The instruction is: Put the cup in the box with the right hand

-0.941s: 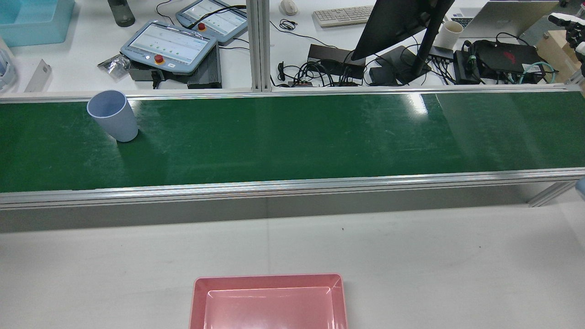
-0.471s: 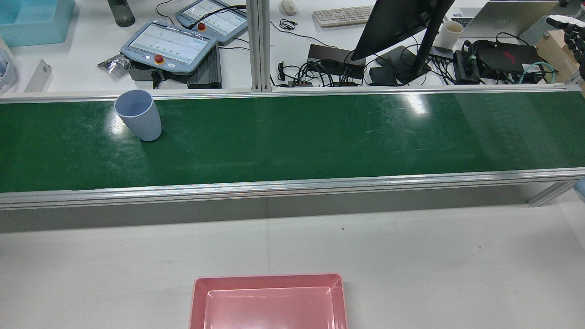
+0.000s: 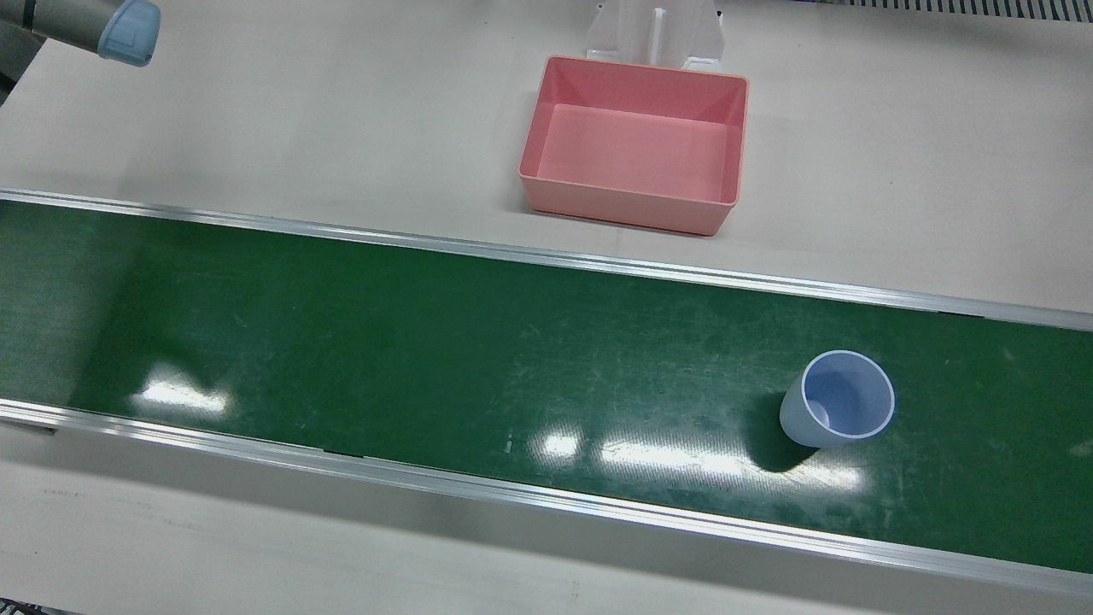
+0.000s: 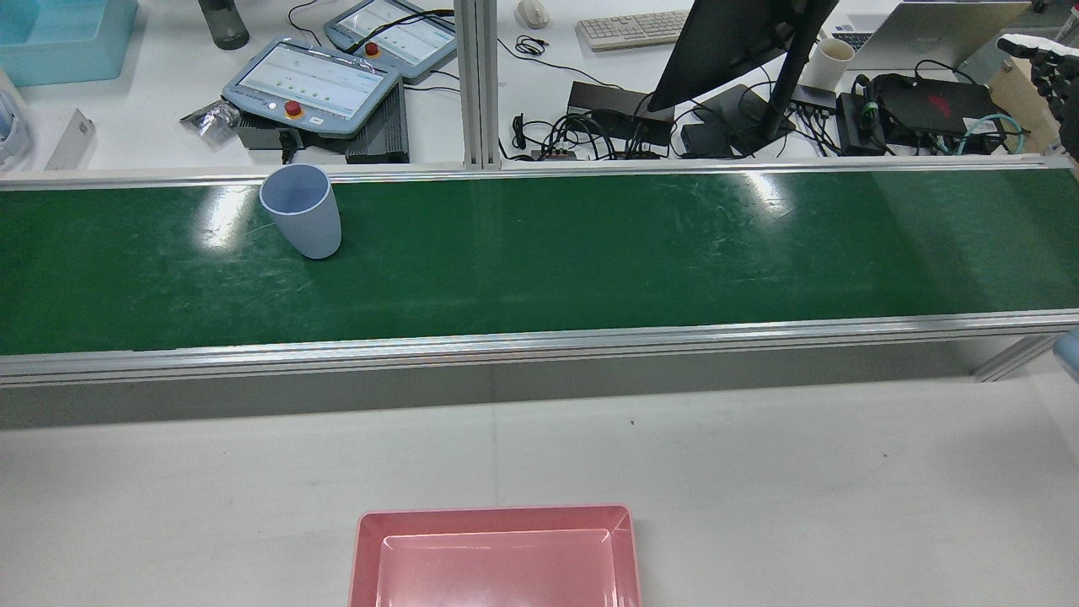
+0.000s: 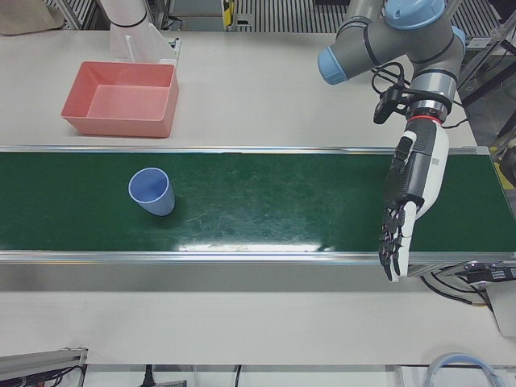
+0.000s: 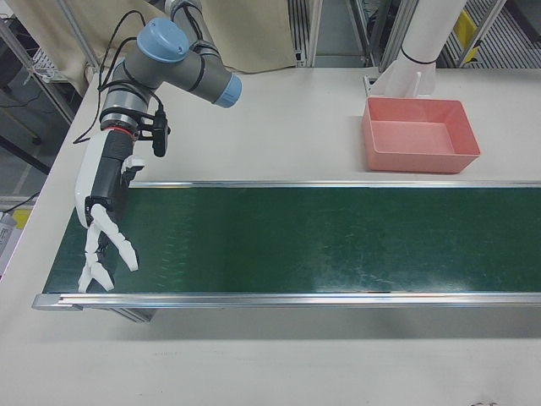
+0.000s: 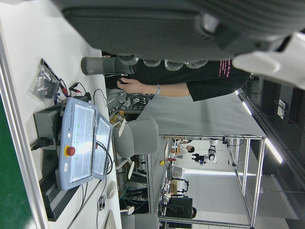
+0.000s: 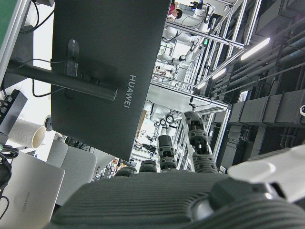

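1. Going left to right across the rear view, the left hand (image 5: 401,214) comes first: it hangs over the far left end of the green conveyor belt (image 4: 539,253), fingers (image 5: 393,242) stretched nearly level and apart, grasping nothing.
2. Next along the belt stands the cup (image 4: 301,211), a pale blue tumbler, upright with its mouth up, about midway between the belt's two rails. It is on the robot's left half of the belt, apart from the left hand and touched by nothing.
3. Near the middle, on the white table (image 4: 759,472) on the robot's side of the belt, sits the pink box (image 4: 496,556), with nothing inside. It is off the belt and well apart from the cup.
4. At the far right, the right hand (image 6: 106,224) hovers above the right end of the belt, fingers (image 6: 118,245) spread and pointing level, released and holding nothing.
5. The cup lies well apart from the right hand, almost the whole run of the belt between them; the box lies between the two along the belt's length, set back on the table.
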`<state>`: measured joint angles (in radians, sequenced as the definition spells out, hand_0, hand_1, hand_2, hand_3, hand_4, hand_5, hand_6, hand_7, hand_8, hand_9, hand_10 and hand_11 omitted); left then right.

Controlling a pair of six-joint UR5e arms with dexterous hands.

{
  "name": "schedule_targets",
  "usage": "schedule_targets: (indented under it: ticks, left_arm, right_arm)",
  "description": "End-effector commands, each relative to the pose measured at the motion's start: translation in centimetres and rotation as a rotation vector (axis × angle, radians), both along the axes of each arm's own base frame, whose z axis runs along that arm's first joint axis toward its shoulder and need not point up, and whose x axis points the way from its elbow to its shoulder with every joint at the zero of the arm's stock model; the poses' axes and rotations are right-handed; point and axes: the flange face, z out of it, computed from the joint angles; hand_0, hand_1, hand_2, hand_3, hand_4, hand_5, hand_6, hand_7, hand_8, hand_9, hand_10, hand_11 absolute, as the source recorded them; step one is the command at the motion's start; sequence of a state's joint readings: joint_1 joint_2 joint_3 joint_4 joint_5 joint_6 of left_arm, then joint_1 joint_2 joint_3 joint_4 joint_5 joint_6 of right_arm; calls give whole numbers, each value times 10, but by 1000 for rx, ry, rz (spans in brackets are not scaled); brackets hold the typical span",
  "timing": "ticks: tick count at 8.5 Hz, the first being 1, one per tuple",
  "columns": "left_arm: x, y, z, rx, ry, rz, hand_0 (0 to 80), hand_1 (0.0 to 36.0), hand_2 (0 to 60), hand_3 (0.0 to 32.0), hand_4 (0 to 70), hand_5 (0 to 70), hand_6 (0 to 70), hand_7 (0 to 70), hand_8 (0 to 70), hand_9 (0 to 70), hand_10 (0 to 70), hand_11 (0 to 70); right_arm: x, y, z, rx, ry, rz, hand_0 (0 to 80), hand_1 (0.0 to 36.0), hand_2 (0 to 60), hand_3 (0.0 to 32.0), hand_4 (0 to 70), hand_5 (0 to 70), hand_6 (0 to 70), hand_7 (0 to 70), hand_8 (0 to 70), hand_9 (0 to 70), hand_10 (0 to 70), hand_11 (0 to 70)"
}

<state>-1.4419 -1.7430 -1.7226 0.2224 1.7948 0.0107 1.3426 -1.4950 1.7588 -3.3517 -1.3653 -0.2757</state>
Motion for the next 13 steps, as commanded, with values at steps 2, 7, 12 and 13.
schedule_targets:
  ticks: [2,7,12,13]
  left_arm:
    - [0,0,-1,1,0,0,0,0,0,0,0,0,0,0,0,0,0,0]
    - [0,0,0,0,0,0,0,0,0,0,0,0,0,0,0,0,0,0]
    - [0,0,0,0,0,0,0,0,0,0,0,0,0,0,0,0,0,0]
    - [0,0,-1,1,0,0,0,0,0,0,0,0,0,0,0,0,0,0]
  right_arm:
    - [-4,-1,-2,3,-3,-8,0,0,88,0,164,0,38,237,0,43,0,0]
    - [-2,10,36,35,45,2,59,12,155,0,131,0,41,229,0,45,0,0]
    - [-11,-8,68,123,20,-4,468,151,173,0,55,37,41,158,0,36,0,0]
    - [-13,-9,67,122,23,-7,489,128,48,0,80,41,42,155,0,36,0,0]
